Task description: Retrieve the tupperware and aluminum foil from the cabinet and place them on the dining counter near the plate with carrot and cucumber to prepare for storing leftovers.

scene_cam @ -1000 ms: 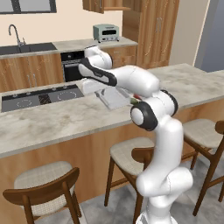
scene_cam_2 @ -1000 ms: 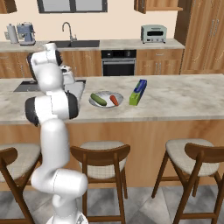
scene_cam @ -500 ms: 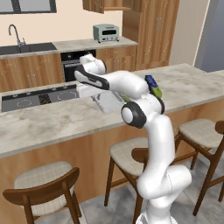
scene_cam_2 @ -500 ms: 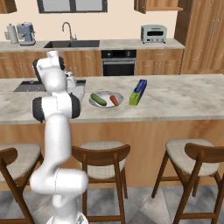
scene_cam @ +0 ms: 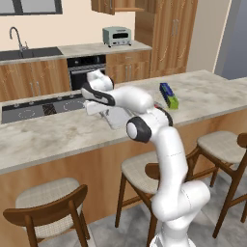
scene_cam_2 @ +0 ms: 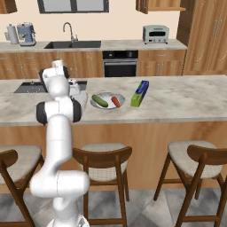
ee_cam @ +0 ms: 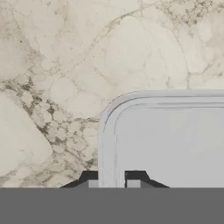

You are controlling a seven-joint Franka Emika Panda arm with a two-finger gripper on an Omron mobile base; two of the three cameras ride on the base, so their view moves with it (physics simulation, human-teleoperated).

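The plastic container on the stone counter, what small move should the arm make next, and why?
Probably let go. The container looks set down on the counter beside the plate, with the foil box on the plate's far side. The tool is pinching its rim, so opening and lifting clear seems the next move.

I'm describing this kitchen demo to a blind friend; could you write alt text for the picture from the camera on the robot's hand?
Seen from just above, the hand pinches the flared rim of the tupperware, a pale grey translucent container, one dark fingertip on each side of the rim. Beneath it lies the beige-grey marbled stone top of the dining counter.
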